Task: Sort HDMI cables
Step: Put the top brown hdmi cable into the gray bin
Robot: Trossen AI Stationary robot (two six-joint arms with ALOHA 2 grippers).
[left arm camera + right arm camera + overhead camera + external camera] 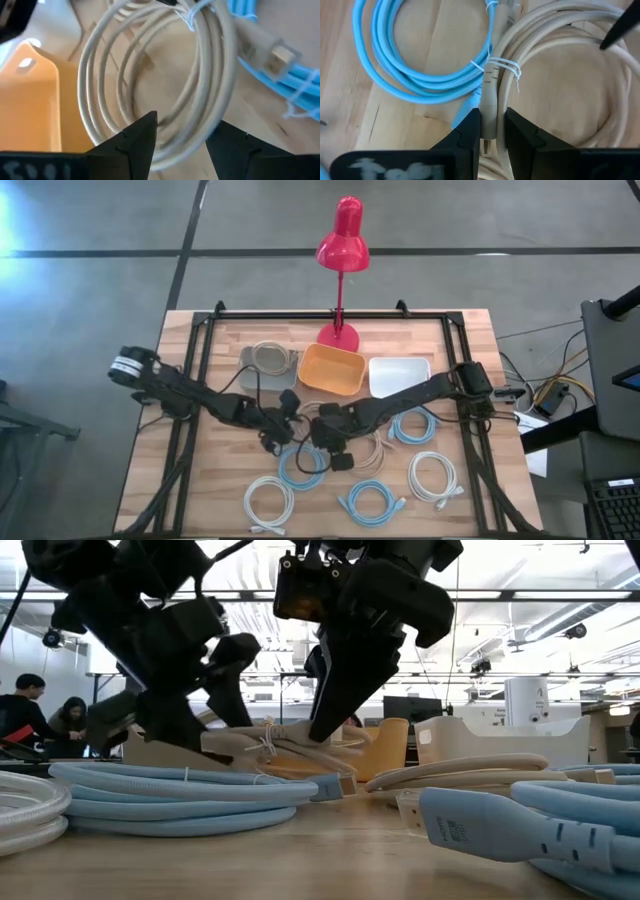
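The table (200,490) is light wood with a black frame, and it stands on a grey floor. A red lamp (342,245) stands at the back edge. In front of it sit three bins in a row: a grey bin (250,375) with a tan cable (268,356) in it, an orange bin (332,368) and a white bin (398,376). In the low view the room behind is big and bright, and people sit far off to one side. Both arms meet near the middle of the table. Only the right gripper (492,131) holds one tan coil (150,85), lifted just off the wood. The left fingers (135,140) stand on both sides of the coil's strands. The right fingers (465,131) are pinched on the coil's plug (489,107), which points back at the wrist. The coil hangs almost flat, a bit tilted. Blue cables (302,467) and white cables (268,502) lie flat around it, and the nearest blue coil is just beside it.
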